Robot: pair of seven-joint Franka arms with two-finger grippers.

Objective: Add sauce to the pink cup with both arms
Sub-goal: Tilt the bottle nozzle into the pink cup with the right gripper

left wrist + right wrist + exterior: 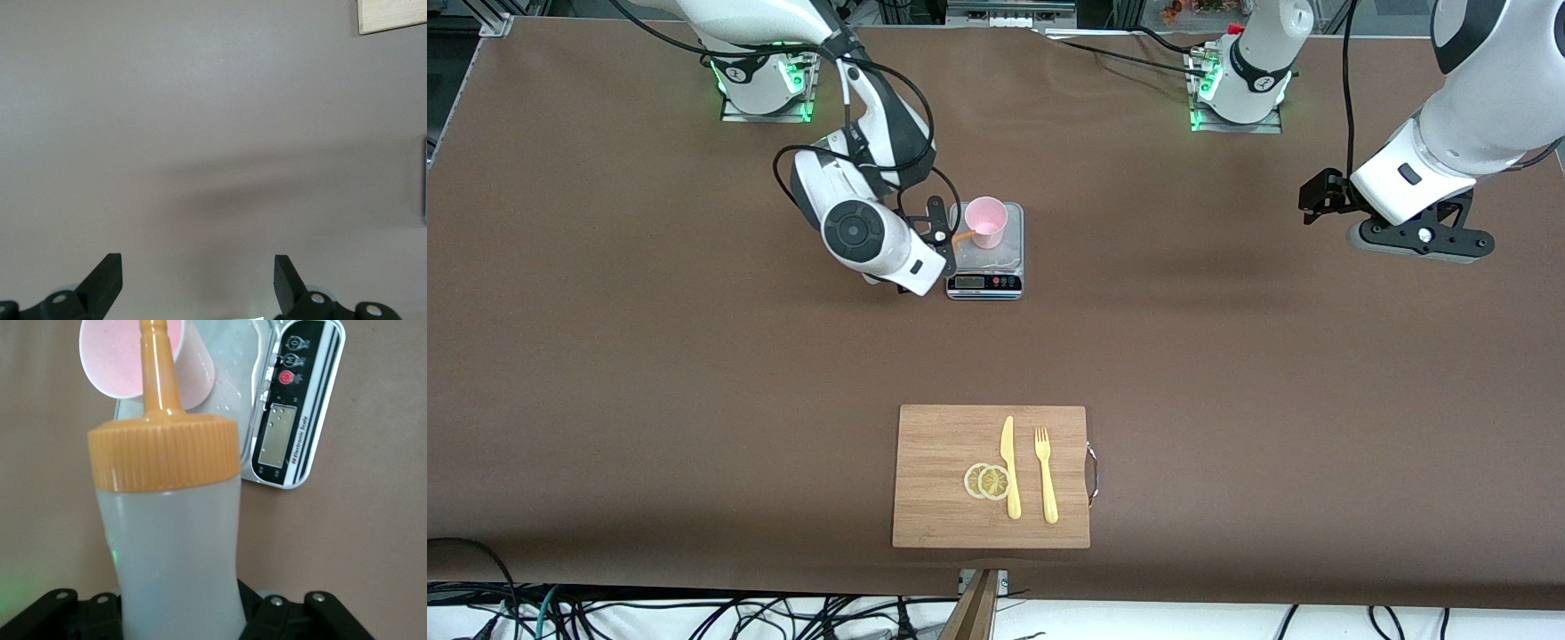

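Nearest the front camera, a bamboo cutting board (pixel 943 480) carries two lemon slices (pixel 988 481), a yellow plastic knife (pixel 1009 467) and fork (pixel 1046 475). Farther back, the pink cup (pixel 986 221) stands on a digital kitchen scale (pixel 985 283); the right gripper (pixel 938 233) is clamped on the sauce bottle (pixel 170 533), tilted so its orange nozzle (pixel 158 367) is over the cup's mouth. The left gripper (pixel 1320 200) waits with fingers spread, holding nothing, over bare table (pixel 649 373) toward the left arm's end.
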